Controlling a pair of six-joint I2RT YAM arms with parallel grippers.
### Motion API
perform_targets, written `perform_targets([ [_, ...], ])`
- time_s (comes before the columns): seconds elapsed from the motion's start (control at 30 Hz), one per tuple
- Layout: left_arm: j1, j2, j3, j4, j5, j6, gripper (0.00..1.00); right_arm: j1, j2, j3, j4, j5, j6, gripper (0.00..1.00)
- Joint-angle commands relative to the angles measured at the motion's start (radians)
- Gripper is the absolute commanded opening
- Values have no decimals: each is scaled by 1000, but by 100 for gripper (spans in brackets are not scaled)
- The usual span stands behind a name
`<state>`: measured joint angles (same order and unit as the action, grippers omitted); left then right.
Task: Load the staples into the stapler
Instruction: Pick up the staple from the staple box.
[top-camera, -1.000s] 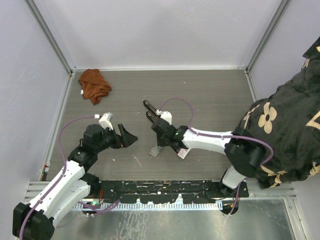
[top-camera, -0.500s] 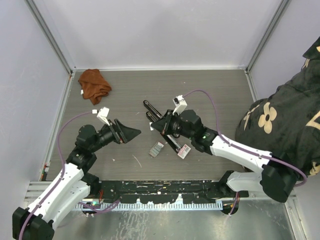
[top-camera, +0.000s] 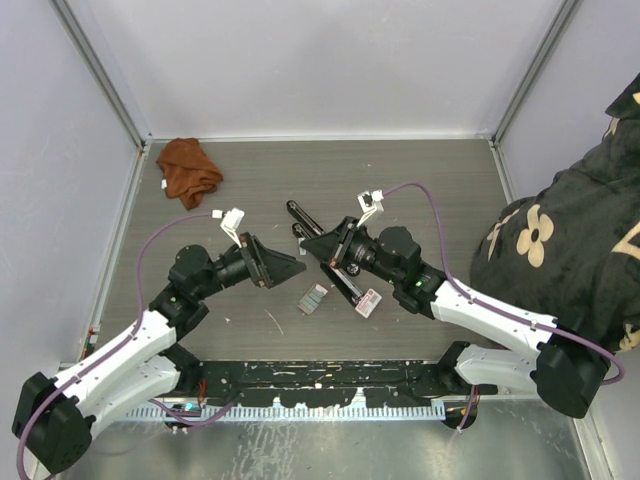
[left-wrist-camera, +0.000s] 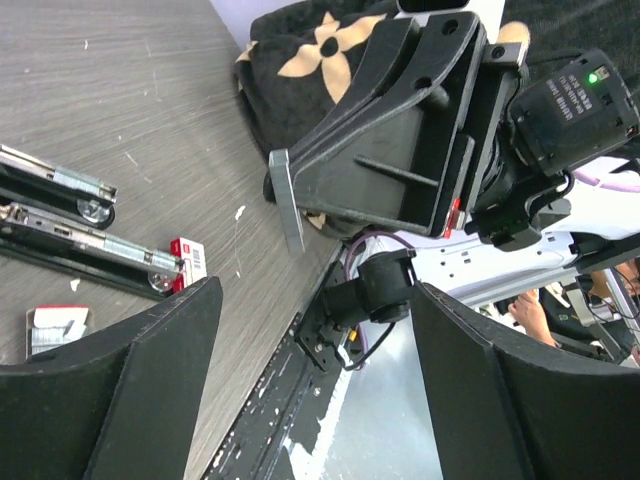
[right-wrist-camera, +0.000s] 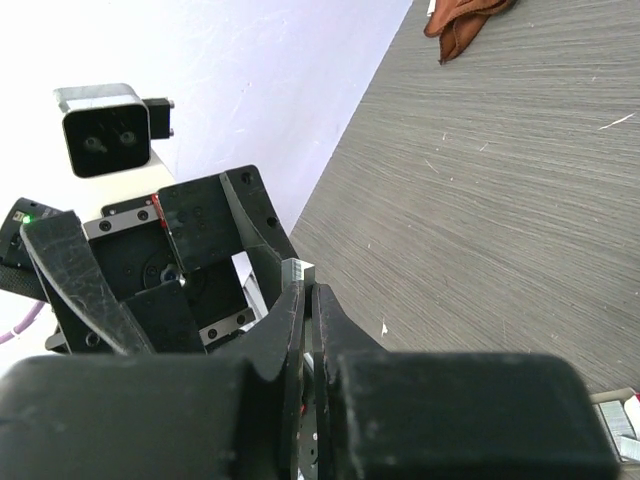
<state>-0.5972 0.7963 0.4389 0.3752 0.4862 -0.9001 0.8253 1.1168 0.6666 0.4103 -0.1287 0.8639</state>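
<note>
Here, right fingers (right-wrist-camera: 285, 330): pressed together, pinching a short silvery-grey staple strip (left-wrist-camera: 285, 200) at their very tips. The strip is held in the air, clear of the grey wood-grain tabletop (top-camera: 430, 190).

Left fingers (left-wrist-camera: 140, 390): spread wide, nothing between them, pointed at the strip. The strip sits near their tips but apart, roughly in line with the gap.

Long black stapler with a silvery rail (left-wrist-camera: 70, 240): swung open into two arms, lying flat on the tabletop below and just beside the right fingers.

Small grey tray of staples (top-camera: 314, 298): on the tabletop just on the near side of the stapler, between the two arms.

Little red-and-white staple box (top-camera: 368, 303): just beside the stapler's near end. Its print is too small to read.

Crumpled rust-orange cloth (top-camera: 188, 170): far left corner of the tabletop, well apart from everything else.

Black garment with tan flower motifs (top-camera: 570, 250): at the right edge; no lettering legible on it.

A green light (left-wrist-camera: 597, 77) glows on the right arm's wrist housing.
</note>
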Motion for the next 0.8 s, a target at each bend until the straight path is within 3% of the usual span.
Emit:
perform_targets([
  [0.0, -14, 39, 70, 87, -21, 23, 74, 3, -29, -4, 88, -18, 16, 2],
  [0.33, -25, 67, 83, 99, -43, 20, 45, 3, -20, -5, 103, -35, 21, 2],
  [0.57, -27, 81, 87, 105, -49, 22, 36, 3, -17, -7, 104, -40, 21, 3],
  [0.77, -27, 93, 96, 116, -46, 24, 34, 3, -15, -7, 105, -43, 23, 2],
])
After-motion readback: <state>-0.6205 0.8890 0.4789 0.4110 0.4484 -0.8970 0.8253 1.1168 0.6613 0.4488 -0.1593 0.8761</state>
